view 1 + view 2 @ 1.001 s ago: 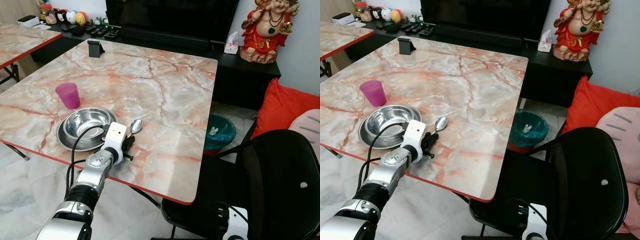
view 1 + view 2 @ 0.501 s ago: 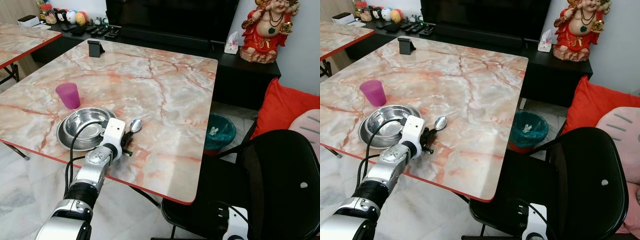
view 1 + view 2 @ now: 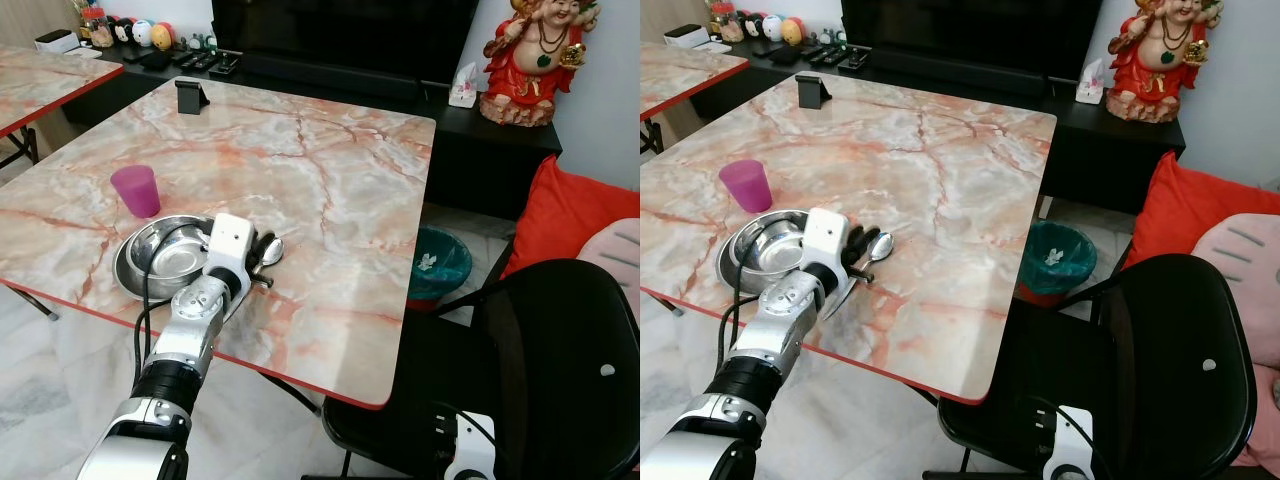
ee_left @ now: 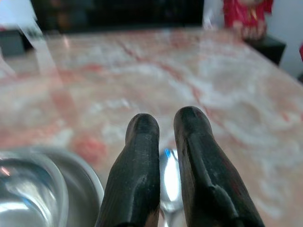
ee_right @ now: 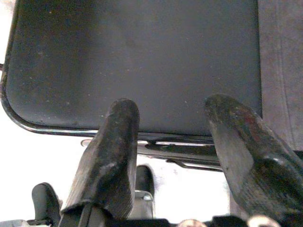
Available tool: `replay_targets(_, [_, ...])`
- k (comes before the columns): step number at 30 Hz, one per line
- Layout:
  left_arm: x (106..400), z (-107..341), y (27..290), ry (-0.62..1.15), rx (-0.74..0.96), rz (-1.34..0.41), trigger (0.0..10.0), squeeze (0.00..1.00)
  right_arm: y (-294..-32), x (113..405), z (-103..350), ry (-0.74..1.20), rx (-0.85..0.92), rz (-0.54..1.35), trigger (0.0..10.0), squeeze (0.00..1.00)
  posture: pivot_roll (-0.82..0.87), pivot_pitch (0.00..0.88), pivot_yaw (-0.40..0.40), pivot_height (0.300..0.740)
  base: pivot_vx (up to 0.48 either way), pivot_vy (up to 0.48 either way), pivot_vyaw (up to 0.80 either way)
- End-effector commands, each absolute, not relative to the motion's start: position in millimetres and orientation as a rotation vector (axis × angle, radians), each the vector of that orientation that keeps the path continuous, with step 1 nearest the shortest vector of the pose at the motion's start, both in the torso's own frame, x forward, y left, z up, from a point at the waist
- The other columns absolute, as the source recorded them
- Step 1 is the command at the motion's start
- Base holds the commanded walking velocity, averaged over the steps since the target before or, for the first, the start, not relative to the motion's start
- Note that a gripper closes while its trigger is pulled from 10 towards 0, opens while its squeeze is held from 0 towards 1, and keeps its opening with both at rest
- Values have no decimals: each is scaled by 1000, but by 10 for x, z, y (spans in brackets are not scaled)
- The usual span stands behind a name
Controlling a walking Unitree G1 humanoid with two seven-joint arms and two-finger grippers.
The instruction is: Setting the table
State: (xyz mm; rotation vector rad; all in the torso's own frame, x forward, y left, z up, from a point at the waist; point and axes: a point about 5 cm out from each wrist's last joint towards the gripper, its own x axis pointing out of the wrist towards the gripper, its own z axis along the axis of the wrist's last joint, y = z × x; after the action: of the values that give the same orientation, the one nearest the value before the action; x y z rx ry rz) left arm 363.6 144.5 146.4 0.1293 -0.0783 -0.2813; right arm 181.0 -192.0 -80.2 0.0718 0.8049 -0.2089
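Observation:
A steel bowl (image 3: pixel 160 252) sits in a steel plate (image 3: pixel 127 279) near the marble table's (image 3: pixel 330 190) front edge, with a pink cup (image 3: pixel 136 190) just behind it. A spoon (image 3: pixel 272 249) lies on the table to the right of the plate. My left gripper (image 3: pixel 262 252) hovers right over the spoon. In the left wrist view its fingers (image 4: pixel 142 156) stand almost together, with the spoon's bowl (image 4: pixel 169 180) showing through the slim gap. They do not touch it. My right gripper (image 5: pixel 165 109) hangs open over the black chair seat (image 5: pixel 142 61).
A black chair (image 3: pixel 560 370) stands at the table's right front corner. A green bin (image 3: pixel 438 262) is on the floor behind it. A black phone stand (image 3: pixel 190 97) sits at the table's far left edge. A second marble table (image 3: pixel 40 80) stands to the left.
My left arm has risen and moved forward from the spoon's handle end to over its bowl. The spoon, bowl and cup have stayed in place.

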Motion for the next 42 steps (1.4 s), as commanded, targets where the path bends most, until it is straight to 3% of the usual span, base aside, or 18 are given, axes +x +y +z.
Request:
replay_targets(1, [3593,1444,1496,-102,168,-260,10000,0,-1932,1808,-799,800,67,-216,10000,0,36,0,-48,740,0,0,0])
replay_targets(7, [3522,1438,1466,-151,93,-270,10000,0,-1919,1806,-801,799,67,-212,10000,0,33,0,-49,740,0,0,0])
replay_targets(11, [3379,1453,1458,-247,190,-257,10000,0,-1909,1802,-803,797,68,-214,10000,0,27,0,-44,740,0,0,0])
replay_targets(23, [3082,1268,1601,-261,232,-143,10000,0,-1939,1749,-818,796,67,-222,10000,0,12,0,-37,740,0,0,0])
replay_targets(31, [3090,1207,1597,-235,175,-89,10000,0,-1948,1737,-821,795,67,-222,10000,0,-9,0,-22,740,0,0,0])
replay_targets(42, [3129,1205,1605,-223,176,-86,10000,0,-1924,1696,-846,815,65,-227,10000,0,-10,0,-13,740,0,383,0])
